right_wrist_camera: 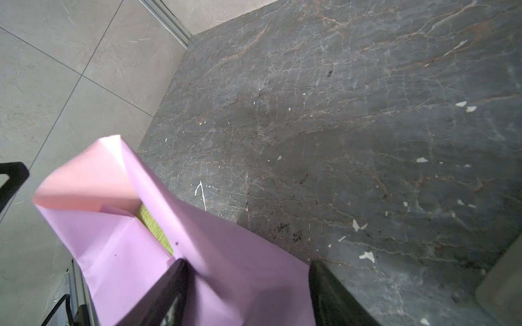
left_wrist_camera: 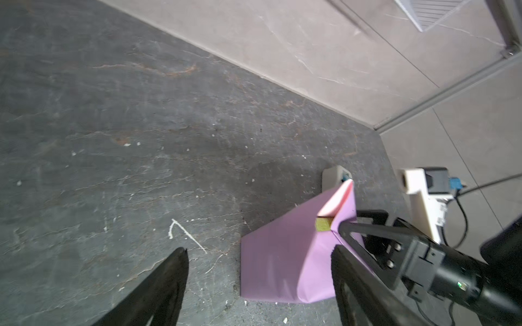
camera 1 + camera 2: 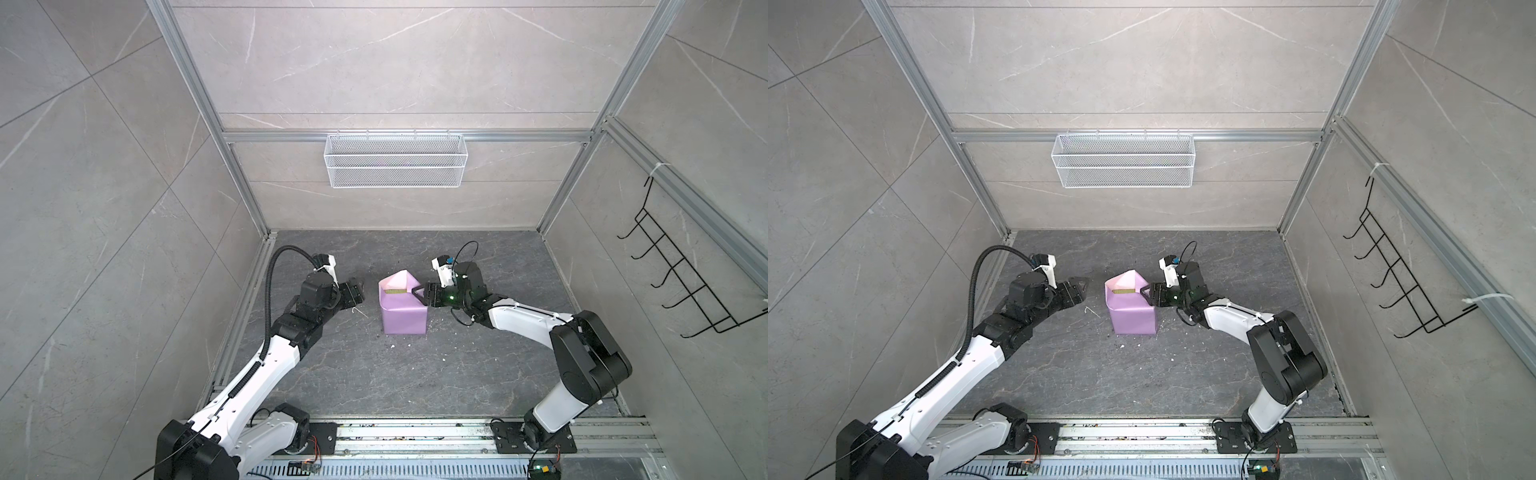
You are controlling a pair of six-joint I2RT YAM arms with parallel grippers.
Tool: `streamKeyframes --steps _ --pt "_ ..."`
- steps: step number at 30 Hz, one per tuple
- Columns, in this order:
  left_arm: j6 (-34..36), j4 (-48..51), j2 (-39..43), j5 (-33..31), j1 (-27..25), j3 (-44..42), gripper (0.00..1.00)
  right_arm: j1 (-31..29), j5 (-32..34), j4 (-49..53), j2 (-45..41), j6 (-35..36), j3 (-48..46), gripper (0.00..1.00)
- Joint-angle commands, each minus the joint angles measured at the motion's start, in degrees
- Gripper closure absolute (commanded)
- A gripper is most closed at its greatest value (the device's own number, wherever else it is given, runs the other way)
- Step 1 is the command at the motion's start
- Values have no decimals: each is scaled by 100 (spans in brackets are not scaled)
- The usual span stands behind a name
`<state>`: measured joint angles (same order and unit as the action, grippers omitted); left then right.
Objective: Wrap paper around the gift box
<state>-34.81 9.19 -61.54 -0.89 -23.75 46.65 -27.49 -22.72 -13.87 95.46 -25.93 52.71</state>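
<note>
The paper (image 3: 403,316) hides the gift box (image 3: 394,292) except an olive sliver. The left gripper (image 3: 360,291) gapes empty at nine o'clock. The right gripper (image 3: 419,296) straddles the three-o'clock edge, grip unclear.

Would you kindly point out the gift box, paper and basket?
gift box (image 1: 154,228), right wrist view, exposed olive edge.
paper (image 3: 405,318), a top view, lilac front face.
basket (image 3: 395,170), a top view, mesh wall.

Mesh basket (image 3: 395,160) and black hook rack (image 3: 681,274) hang on walls
</note>
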Motion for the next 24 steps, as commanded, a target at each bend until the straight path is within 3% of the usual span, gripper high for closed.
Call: streamKeyframes --steps 1,10,24 --pt "-151 239 -320 265 19 69 21 -66 164 463 126 85 -197 31" --pt "-114 -167 -1104 630 -274 137 24 -64 198 490 71 97 -200 31" --pt "-37 -666 -1602 922 -446 387 24 -71 207 489 31 105 -240 32"
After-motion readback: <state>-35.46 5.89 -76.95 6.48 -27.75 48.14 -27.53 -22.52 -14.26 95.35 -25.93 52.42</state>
